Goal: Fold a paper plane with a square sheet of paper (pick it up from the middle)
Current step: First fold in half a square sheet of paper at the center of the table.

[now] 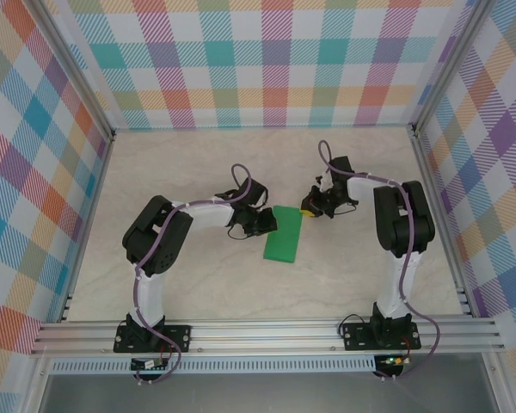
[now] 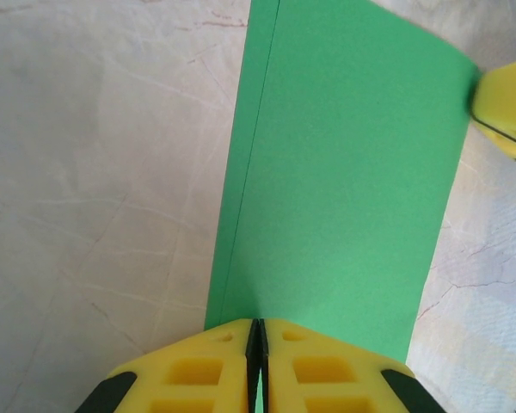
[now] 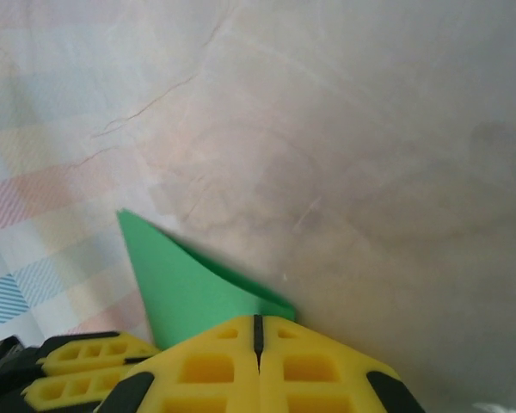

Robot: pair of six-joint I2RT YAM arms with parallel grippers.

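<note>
The square sheet of paper [image 1: 285, 234], bright green, lies folded into a long narrow rectangle in the middle of the table. My left gripper [image 1: 265, 225] is shut on the middle of its left long edge. In the left wrist view the paper [image 2: 344, 189] runs away from the closed jaws [image 2: 256, 325], and a sliver of green shows in the seam. My right gripper [image 1: 310, 206] is shut on the far right corner. In the right wrist view that corner [image 3: 185, 288] curls up off the table from the fingertips [image 3: 258, 320]. The paper plane is out of view.
Pale marbled tabletop [image 1: 198, 163] surrounds the paper, and checked cloth walls [image 1: 258, 69] stand at the back and both sides. An aluminium rail [image 1: 267, 331] with the arm bases runs along the near edge. The right gripper's yellow finger [image 2: 506, 112] shows at the paper's far corner.
</note>
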